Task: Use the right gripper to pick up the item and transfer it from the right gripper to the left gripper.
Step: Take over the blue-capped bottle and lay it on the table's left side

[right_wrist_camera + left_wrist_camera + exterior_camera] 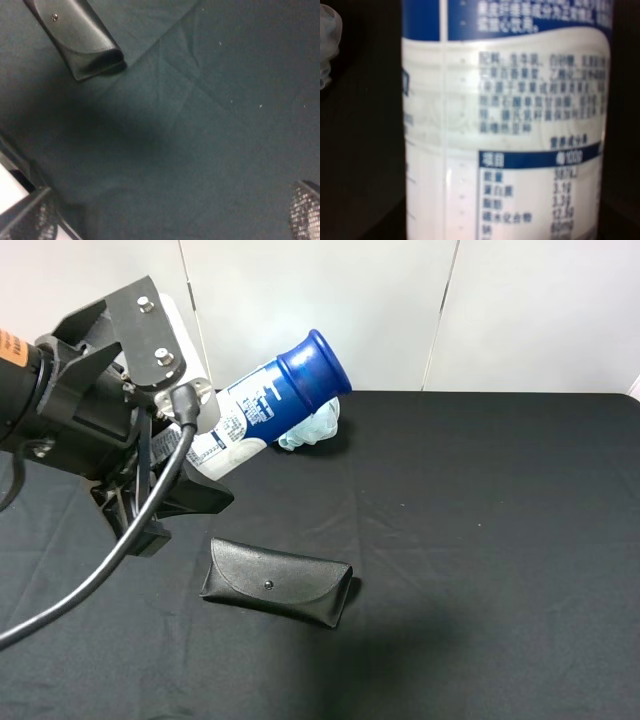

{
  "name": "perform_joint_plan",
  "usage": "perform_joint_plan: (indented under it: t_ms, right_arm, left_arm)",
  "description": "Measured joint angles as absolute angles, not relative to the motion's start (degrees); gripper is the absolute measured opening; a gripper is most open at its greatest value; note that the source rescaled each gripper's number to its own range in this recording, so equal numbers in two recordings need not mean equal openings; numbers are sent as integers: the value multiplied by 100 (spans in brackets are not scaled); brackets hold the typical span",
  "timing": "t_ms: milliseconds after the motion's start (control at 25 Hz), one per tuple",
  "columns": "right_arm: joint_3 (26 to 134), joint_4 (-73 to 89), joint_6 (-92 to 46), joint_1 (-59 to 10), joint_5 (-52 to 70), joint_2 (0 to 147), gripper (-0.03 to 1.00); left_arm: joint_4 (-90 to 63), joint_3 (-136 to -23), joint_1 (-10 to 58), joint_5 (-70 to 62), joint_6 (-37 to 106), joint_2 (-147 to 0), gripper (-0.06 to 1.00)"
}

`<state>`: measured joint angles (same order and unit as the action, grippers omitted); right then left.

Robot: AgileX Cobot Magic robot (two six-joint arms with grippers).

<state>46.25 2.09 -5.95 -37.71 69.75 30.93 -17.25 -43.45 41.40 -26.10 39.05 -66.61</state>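
bottle (250, 408): smooth glossy plastic, printed label film. cap (313, 365): glossy blue. case (278, 581): black grained leather-look, semi-matt, shiny snap (268, 584). bench (500, 540): matt black cloth, creased. pouf (318, 428): pale blue netting.

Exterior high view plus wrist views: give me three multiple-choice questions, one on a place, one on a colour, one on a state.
1. Where is the glasses case? A flat on the table; B held aloft; C hanging off the edge.
2. The cap of the bottle is: A orange; B dark blue; C green.
3. The right end effector is: A open, empty; B shut on the bottle; C shut on the case.
Answers: 1 A, it lies on the table; 2 B, plainly blue; 3 A, its fingers stand apart with nothing between.
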Motion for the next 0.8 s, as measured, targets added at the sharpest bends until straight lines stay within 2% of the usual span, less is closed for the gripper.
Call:
perform_joint_plan:
  t_ms: [240, 480, 800]
  right_arm:
    - [3815, 130, -367, -3771, 6937, 1950, 99]
    - [3049, 114, -230, -3776, 6347, 1061, 100]
    - [2804, 59, -125, -3776, 5909, 798, 100]
  left_arm:
    - [-1725, -4345, 4140, -2610, 3905, -6661, 5]
    - [-1725, -4345, 4140, -2610, 3905, -6661, 5]
    - [-1725, -4345, 4140, -2610, 3905, -6661, 5]
